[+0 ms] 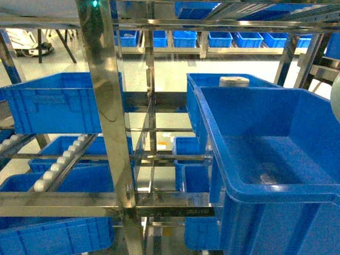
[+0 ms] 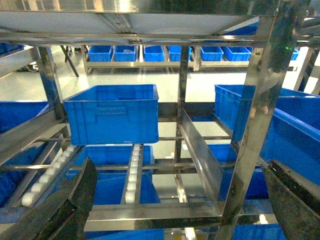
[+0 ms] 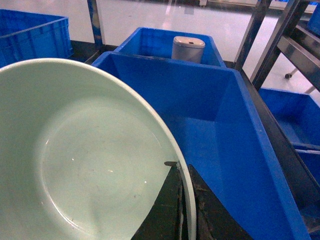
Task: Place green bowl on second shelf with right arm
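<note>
Gripping: right end effector (image 3: 182, 200), closed on the rim of the green bowl (image 3: 85, 160), one dark finger inside the rim and one outside.

Green bowl: held in the air, tilted, its open mouth facing the right wrist camera; round, so no long axis. In the head view only a pale sliver shows at the right edge (image 1: 336, 101).

Large blue bin (image 3: 220, 130): sits just beyond and below the bowl on the second shelf (image 1: 175, 204); deep, open-topped, with bare floor showing inside. Its near left wall lies well away from the bowl's rim.

Smaller blue bin (image 3: 150, 42): directly behind the large one, touching or nearly so, holding a white cylinder (image 3: 188, 48).

Steel uprights (image 1: 109, 106): flank the large bin on its left.

Left end effector (image 2: 177, 210): jaws spread wide, nothing between them, facing the roller rails (image 2: 134, 170).
</note>
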Motion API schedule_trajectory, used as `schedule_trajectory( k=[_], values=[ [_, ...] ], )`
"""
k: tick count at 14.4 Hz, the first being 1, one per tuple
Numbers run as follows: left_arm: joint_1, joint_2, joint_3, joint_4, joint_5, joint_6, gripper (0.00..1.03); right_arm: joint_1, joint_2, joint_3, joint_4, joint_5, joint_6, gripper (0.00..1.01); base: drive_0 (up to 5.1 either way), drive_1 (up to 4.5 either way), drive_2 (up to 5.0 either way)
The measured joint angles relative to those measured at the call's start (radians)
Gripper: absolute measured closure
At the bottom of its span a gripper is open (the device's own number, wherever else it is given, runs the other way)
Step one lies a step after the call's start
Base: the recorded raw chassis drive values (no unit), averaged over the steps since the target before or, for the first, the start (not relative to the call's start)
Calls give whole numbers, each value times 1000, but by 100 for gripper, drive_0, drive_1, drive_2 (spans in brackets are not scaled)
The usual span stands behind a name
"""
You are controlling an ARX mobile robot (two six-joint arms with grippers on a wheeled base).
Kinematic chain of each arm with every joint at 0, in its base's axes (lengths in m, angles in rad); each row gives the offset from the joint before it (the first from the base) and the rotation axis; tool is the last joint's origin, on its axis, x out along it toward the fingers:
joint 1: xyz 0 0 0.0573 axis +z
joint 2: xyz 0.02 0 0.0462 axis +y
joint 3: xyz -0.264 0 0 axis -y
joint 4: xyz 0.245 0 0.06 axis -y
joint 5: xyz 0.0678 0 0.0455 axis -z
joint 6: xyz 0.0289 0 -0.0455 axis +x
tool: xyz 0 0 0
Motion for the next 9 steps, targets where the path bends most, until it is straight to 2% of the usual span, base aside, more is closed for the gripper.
schedule_trajectory(
  k=[3,6,9],
  values=[
    [0,0,0,0,0,0,5,-2,161,70,45,6,-31,99,0,0,0],
    [0,0,0,0,0,0,5,-3,204,88,60,11,-42,99,0,0,0],
    [0,0,0,0,0,0,5,-24,311,130,70,17,-51,99,0,0,0]
  ],
)
